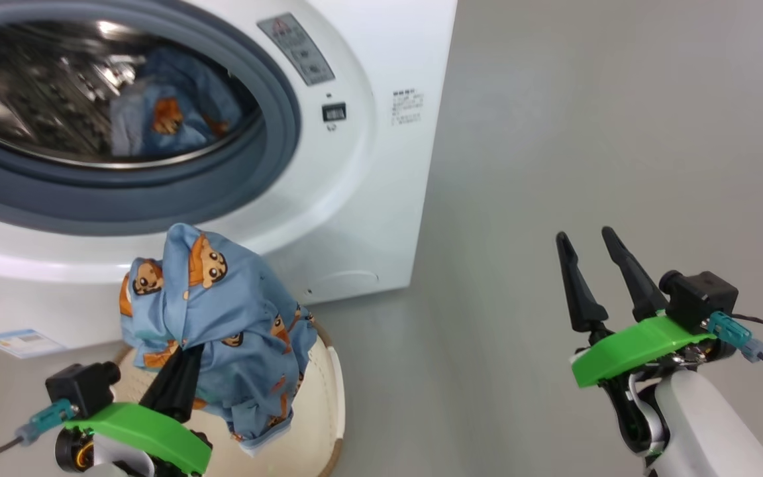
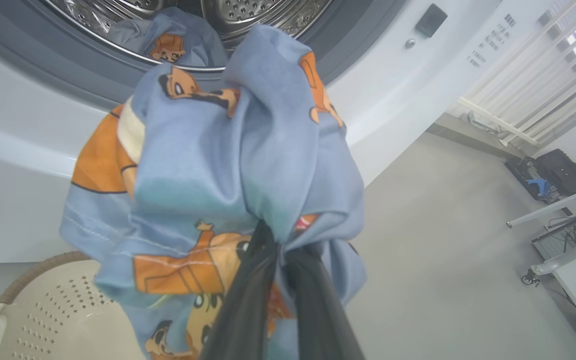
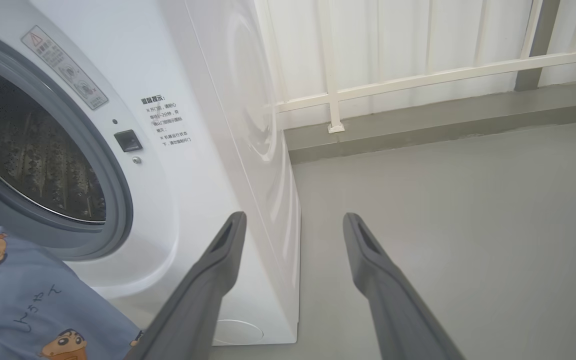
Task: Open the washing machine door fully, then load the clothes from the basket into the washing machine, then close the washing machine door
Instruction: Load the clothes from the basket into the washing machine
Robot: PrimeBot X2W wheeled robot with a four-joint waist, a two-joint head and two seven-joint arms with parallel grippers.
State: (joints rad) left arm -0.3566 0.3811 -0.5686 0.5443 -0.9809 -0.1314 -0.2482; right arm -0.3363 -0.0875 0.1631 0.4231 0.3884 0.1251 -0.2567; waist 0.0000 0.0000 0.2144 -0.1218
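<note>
The clothes [image 1: 222,311], a blue bundle printed with orange-brown figures, hang at the lower left of the head view. They are pinched between the closed fingers of the left gripper [image 1: 183,364], whose dark tips are buried in the folds. The bundle is raised over the basket [image 1: 332,371], cream-white with a brown rim, which stands just in front of the washing machine [image 1: 368,199]; whether the lowest hem touches the basket I cannot tell. At the upper left the machine's mouth stands uncovered, its grey gasket [image 1: 279,132] ringing the steel drum [image 1: 30,86], and another blue printed piece [image 1: 169,112] lies inside. At the lower right the right gripper [image 1: 587,238] holds nothing, its fingers spread apart above the grey floor [image 1: 587,119], well apart from the machine.
</note>
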